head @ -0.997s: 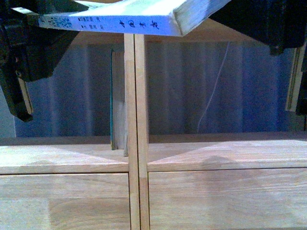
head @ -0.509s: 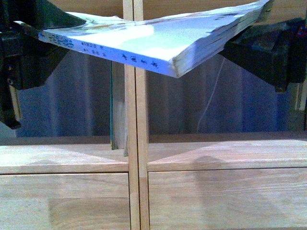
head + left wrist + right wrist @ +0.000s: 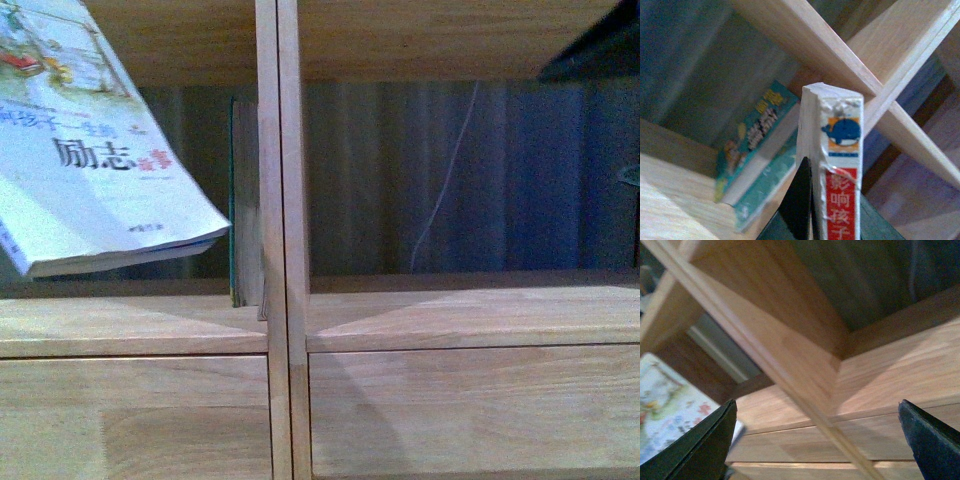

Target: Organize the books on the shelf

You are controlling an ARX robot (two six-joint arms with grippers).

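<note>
trouble would most likely come from the paperback (image 3: 90, 170) being limp. it hangs left of the shelf's (image 3: 450, 315) central divider (image 3: 278, 200), in front of the left compartment and clear of its floor. only the left gripper (image 3: 827, 200) has it, clamped at the red-and-white spine. its free lower corner droops toward the divider, close to the green-edged book (image 3: 240, 200), which stands upright against that post. pushed in like this, the corner could snag on the green book, fold over, or tip that book down. the cover faces outward. the long axis slants steeply, with the top leaning away from the divider and the foot nearest it. the right gripper (image 3: 816, 407), right of the divider, has its fingers spread wide on nothing.
</note>
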